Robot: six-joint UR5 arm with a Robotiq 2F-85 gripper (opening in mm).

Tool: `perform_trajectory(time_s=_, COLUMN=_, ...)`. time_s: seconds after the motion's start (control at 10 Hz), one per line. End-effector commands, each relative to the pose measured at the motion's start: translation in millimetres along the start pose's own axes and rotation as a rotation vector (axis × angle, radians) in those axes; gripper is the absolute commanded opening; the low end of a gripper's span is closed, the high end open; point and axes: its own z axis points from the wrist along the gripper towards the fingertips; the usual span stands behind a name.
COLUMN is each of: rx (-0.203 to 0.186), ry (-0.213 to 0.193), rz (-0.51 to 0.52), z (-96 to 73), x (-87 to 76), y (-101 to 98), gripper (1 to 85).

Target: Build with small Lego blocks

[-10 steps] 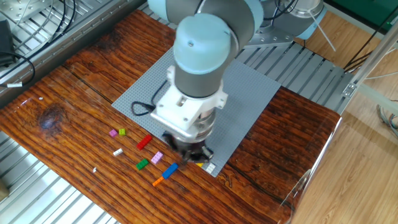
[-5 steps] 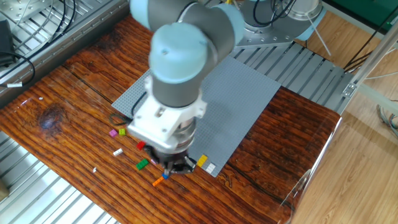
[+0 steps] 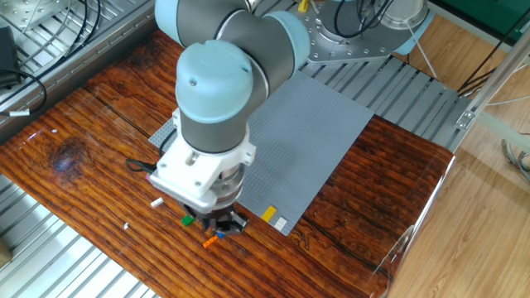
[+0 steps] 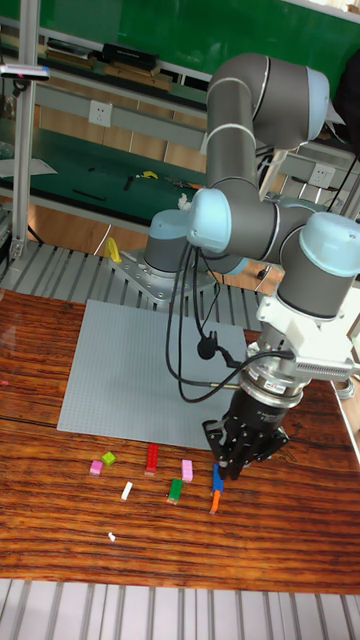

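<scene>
The small blue plastic Lego brick (image 4: 217,479) lies on the dark wooden table (image 4: 300,540) in the lower middle of the tall view, directly under the black two-finger gripper (image 4: 231,464) of the grey-and-blue UR5 arm (image 4: 262,225). The brick's long axis runs roughly up and down the frame, end to end with a small orange brick (image 4: 214,499) just below it. The fingertips hang at the blue brick's upper end, several centimetres above it; I cannot tell whether the jaws are spread or pressed together, since the fingers merge into one dark shape. In the other fixed view the wrist hides the blue brick almost wholly.

Left of it lie a green brick (image 4: 175,489), a pink brick (image 4: 187,470), a red brick (image 4: 152,458), a white brick (image 4: 126,490), and farther left a magenta brick (image 4: 96,466) beside a lime one (image 4: 108,458). The pink and green bricks are near enough to crowd a descending finger. The large grey studded baseplate (image 4: 120,380) fills the frame above them; in the fixed view a yellow brick (image 3: 269,213) and a white one (image 3: 281,223) sit at its lower corner.
</scene>
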Motion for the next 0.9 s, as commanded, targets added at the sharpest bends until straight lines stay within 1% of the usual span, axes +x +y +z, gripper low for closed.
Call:
perform_trajectory(time_s=0.0, rx=-0.077, ry=0.007, rz=0.060, z=11.0, x=12.0, y=5.7, gripper=28.7)
perform_trajectory(time_s=0.1, rx=-0.076, ry=0.001, rz=0.042, z=18.3, x=17.1, y=-0.9, gripper=41.7)
perform_trajectory(time_s=0.2, rx=-0.056, ry=-0.008, rz=0.048, z=23.0, x=19.1, y=-10.2, gripper=43.3)
perform_trajectory(time_s=0.3, rx=-0.046, ry=-0.003, rz=0.083, z=23.6, x=20.0, y=-12.5, gripper=40.3)
perform_trajectory(time_s=0.4, rx=-0.056, ry=0.027, rz=0.118, z=25.9, x=26.6, y=-4.1, gripper=38.7)
perform_trajectory(time_s=0.5, rx=-0.075, ry=0.038, rz=0.140, z=27.2, x=32.6, y=9.5, gripper=36.7)
perform_trajectory(time_s=0.6, rx=-0.080, ry=0.042, rz=0.151, z=22.8, x=36.7, y=17.6, gripper=36.7)
perform_trajectory(time_s=0.7, rx=-0.072, ry=0.052, rz=0.153, z=20.0, x=40.5, y=17.5, gripper=36.7)
perform_trajectory(time_s=0.8, rx=-0.059, ry=0.060, rz=0.152, z=24.0, x=43.2, y=13.4, gripper=36.7)
